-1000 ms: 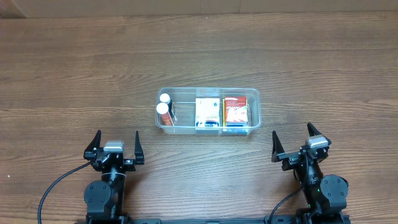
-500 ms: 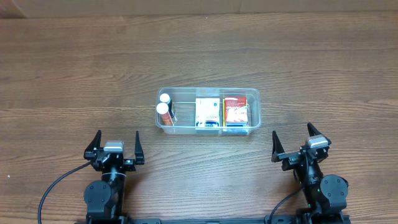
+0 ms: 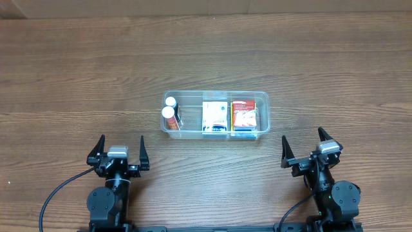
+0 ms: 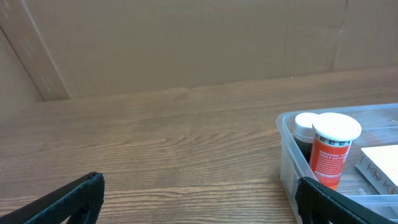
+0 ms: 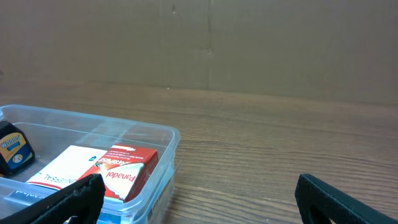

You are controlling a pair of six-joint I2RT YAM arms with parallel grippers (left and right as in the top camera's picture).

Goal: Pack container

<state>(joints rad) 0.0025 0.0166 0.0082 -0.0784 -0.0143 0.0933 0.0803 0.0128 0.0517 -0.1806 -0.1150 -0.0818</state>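
The clear plastic container (image 3: 193, 132) sits at the table's middle. Inside, at its left end, stand two bottles with white caps (image 3: 169, 111); the near one has an orange label (image 4: 331, 155). A white box (image 3: 215, 117) lies in the middle and a red Panadol box (image 3: 244, 115) at the right, also in the right wrist view (image 5: 124, 171). My left gripper (image 3: 120, 149) is open and empty, near the table's front, below the container's left end. My right gripper (image 3: 304, 145) is open and empty, front right of the container.
The wooden table (image 3: 77, 77) stretches around the container. A brown cardboard wall (image 4: 186, 43) stands behind the table's far edge.
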